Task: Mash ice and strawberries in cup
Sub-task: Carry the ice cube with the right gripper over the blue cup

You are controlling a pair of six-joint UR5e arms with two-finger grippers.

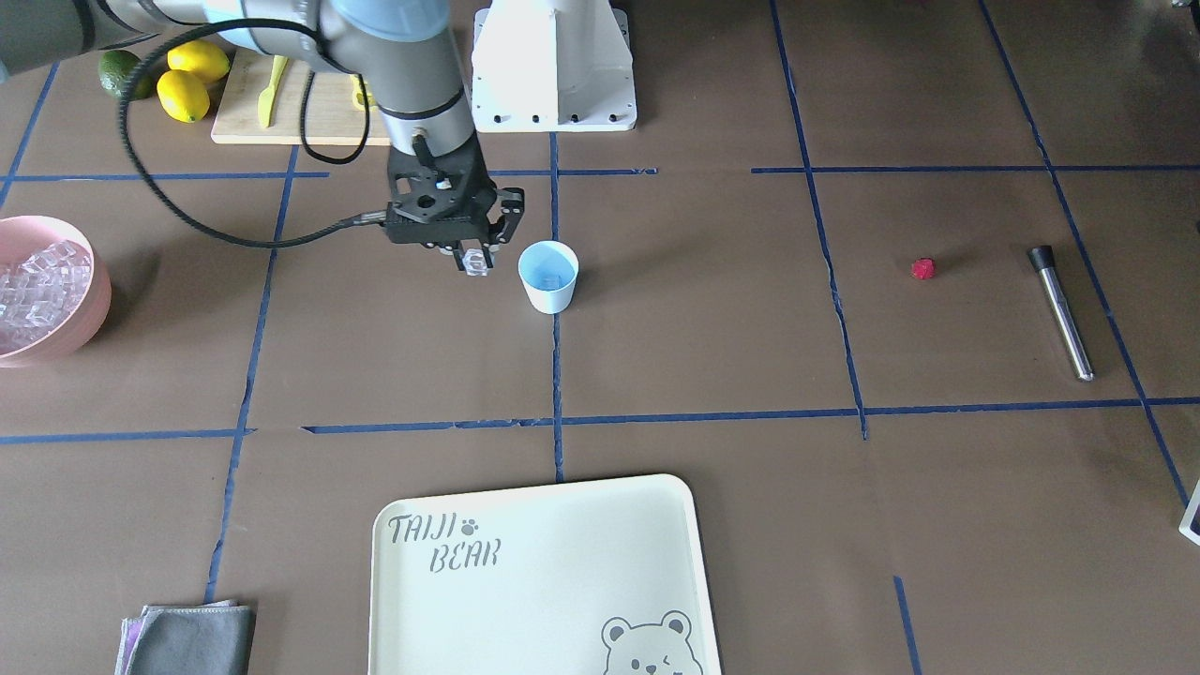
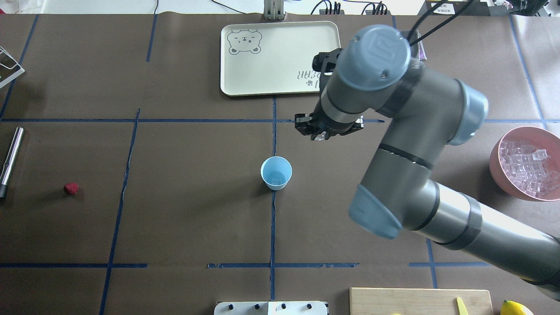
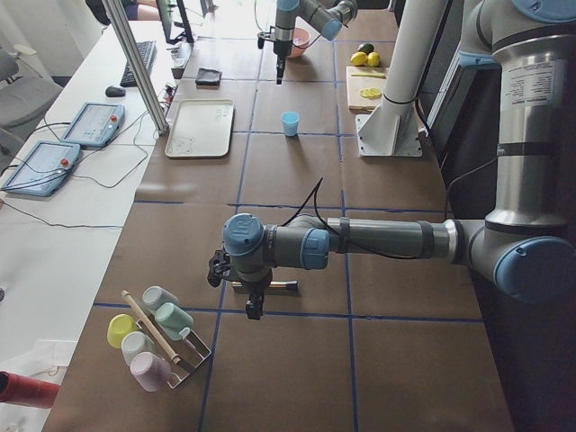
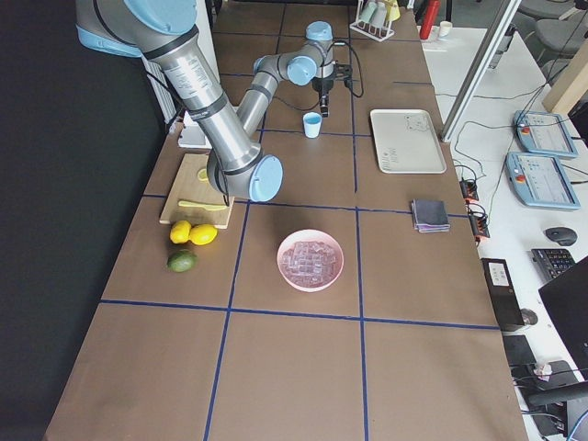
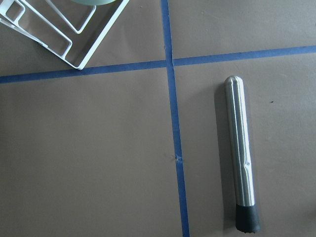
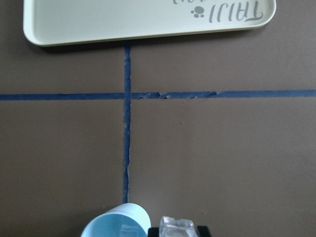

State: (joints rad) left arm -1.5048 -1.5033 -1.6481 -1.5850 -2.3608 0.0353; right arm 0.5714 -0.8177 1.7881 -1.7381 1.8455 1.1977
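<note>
Right gripper [image 1: 473, 255] clamped on an ice cube [image 1: 477, 266], hanging just beside the cup [image 1: 547, 298] (strawberry [image 1: 923, 269] lies well apart from it), so we're mid ice-loading; next we centre over the rim, then release.

Cup [image 6: 112, 225] cut by bottom edge; left hand [image 3: 255, 310] empty, open or closed unclear.

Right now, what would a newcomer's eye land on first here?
The right gripper stands out first: it holds a clear ice cube in the air beside, not over, the white, blue-lined cup at mid-table. Next comes the pink bowl full of ice at the robot's right end. On the left side, a small red strawberry lies apart from a steel muddler.
</note>
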